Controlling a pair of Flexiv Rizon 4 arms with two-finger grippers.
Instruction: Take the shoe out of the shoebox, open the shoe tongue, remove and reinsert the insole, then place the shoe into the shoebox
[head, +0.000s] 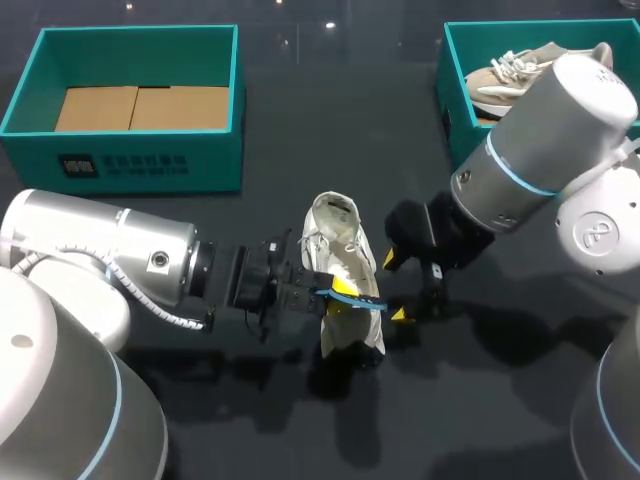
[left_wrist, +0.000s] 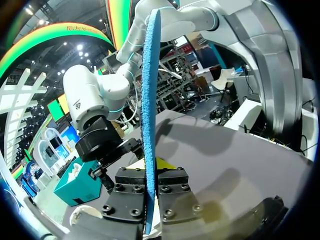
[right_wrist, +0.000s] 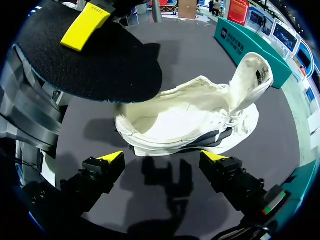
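Note:
A white shoe (head: 340, 235) stands upright on the dark table, opening facing up. My left gripper (head: 338, 295) is shut on the insole (head: 362, 300), held on edge above the shoe's heel end. In the left wrist view the insole (left_wrist: 150, 90) stands blue and edge-on between the left gripper's (left_wrist: 151, 172) fingers. In the right wrist view the insole's black underside (right_wrist: 95, 60) hangs over the shoe (right_wrist: 195, 120). My right gripper (right_wrist: 162, 157) stands open just short of the shoe, nothing between its fingers.
A teal shoebox (head: 30, 130) with cardboard in its bottom stands at the back left. Another teal box (head: 447, 95) at the back right holds a second shoe (head: 510, 75). My right arm (head: 545, 150) stretches over that box's near side.

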